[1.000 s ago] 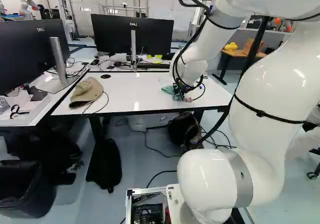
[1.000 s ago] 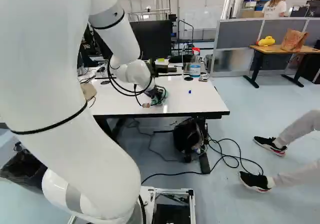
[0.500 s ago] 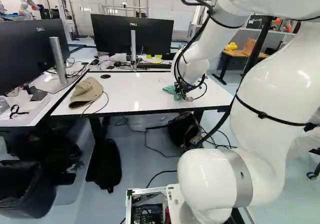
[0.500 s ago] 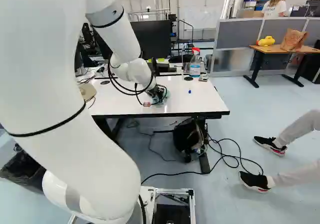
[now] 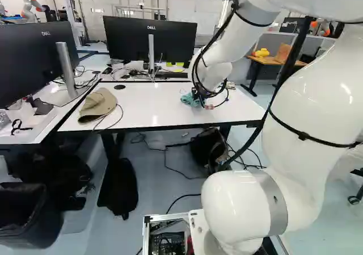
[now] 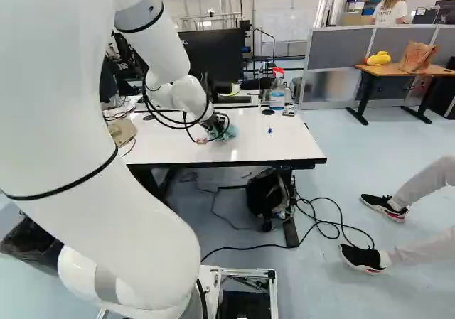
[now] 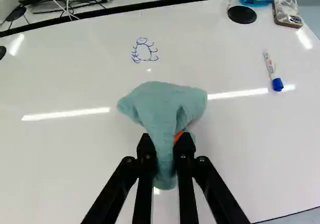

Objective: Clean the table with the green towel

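Green and rumpled, the towel (image 7: 162, 102) sits on the table (image 7: 240, 139), one gathered fold pinched in the end effector (image 7: 165, 143). It should be light and limp, crumpling when pushed; a thick central fold looks the safest hold.

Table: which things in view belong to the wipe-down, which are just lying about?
Job:
- green towel, gripped in the fingers
- table
- blue doodle, likely a target

Lying about:
- blue-capped marker
- tan hat
- spray bottle, unless cleaner's wanted
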